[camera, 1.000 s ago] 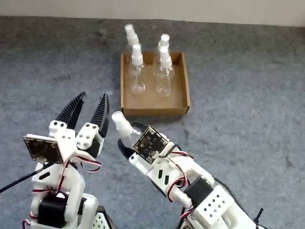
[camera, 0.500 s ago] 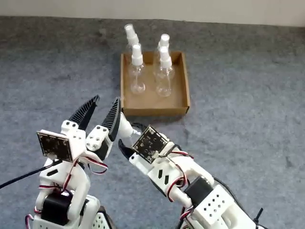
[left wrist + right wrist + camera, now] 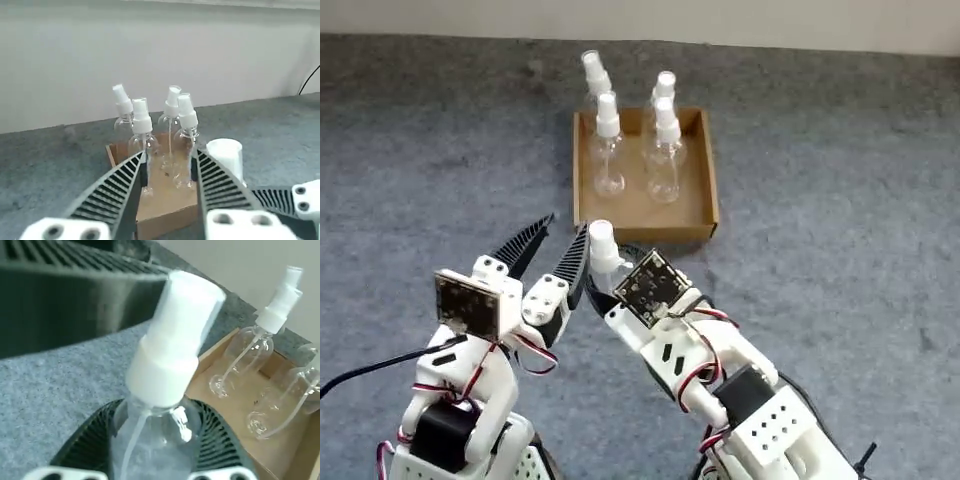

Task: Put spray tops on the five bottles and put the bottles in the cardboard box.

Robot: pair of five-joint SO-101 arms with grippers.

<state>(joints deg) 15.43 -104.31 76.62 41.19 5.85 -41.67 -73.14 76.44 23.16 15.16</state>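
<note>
Fifth bottle: spray top on, near upright, body clenched in right gripper, just short of cardboard box near wall. Box lies straight ahead beyond bottle. Four capped bottles stand toward its far end, near floor bare. Left gripper half open, holding nothing, just beside top. Right arm looks placed to carry.

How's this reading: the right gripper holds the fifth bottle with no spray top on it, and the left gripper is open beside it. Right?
Not quite: the bottle in the right gripper already wears its white spray top, as the right wrist view shows. The left gripper is open beside it.
</note>
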